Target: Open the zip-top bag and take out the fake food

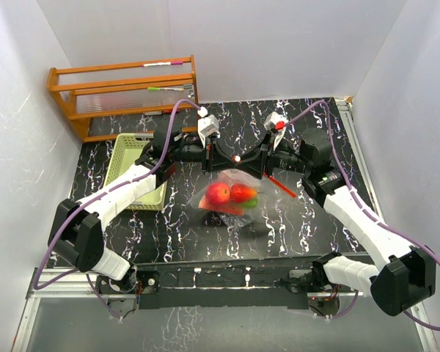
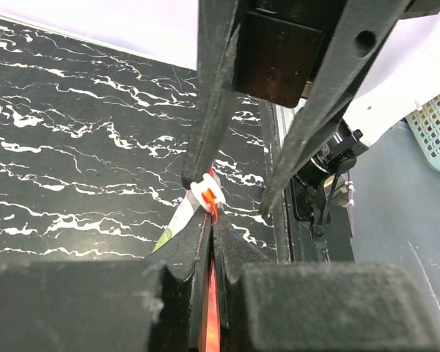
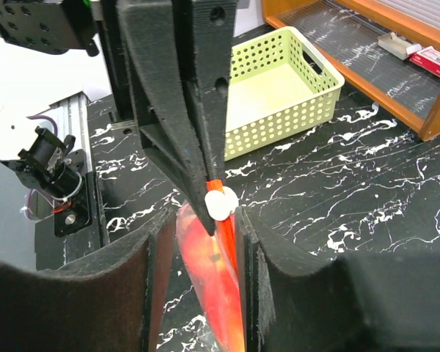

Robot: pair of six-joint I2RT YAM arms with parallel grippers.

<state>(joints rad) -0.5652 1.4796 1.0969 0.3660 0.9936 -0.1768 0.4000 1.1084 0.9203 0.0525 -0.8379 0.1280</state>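
Top view: the 2 arms are meeting over the middle of the counter [image 1: 147, 235], with the left claw [image 1: 229, 156] and right claw [image 1: 251, 158] tip to tip at the top edge of the zip-top bag [image 1: 238, 180]. The bag is hanging below them w/ the fake food [image 1: 227, 194] sitting inside: red fruits and a green bit. Can't tell if the bag's bottom is touching the counter. Part of the red zip strip [image 1: 282, 185] is sticking out to the right. A pale green basket [image 1: 136, 172] is sitting left of the bag, apart from it. A wooden rack [image 1: 125, 92] is standing back-left.

Left wrist: the left claw [image 2: 211, 238] is pinching the red zip strip, fingers pressed together. Opposite, the right claw [image 2: 231, 192] is hanging w/ fingers spread, 1 fingertip touching the white slider [image 2: 207, 196].

Right wrist: the right claw [image 3: 204, 224] is spread, w/ strip and bag top running between its fingers. The left claw [image 3: 207, 183] is gripping the strip just above the white slider [image 3: 221, 202].
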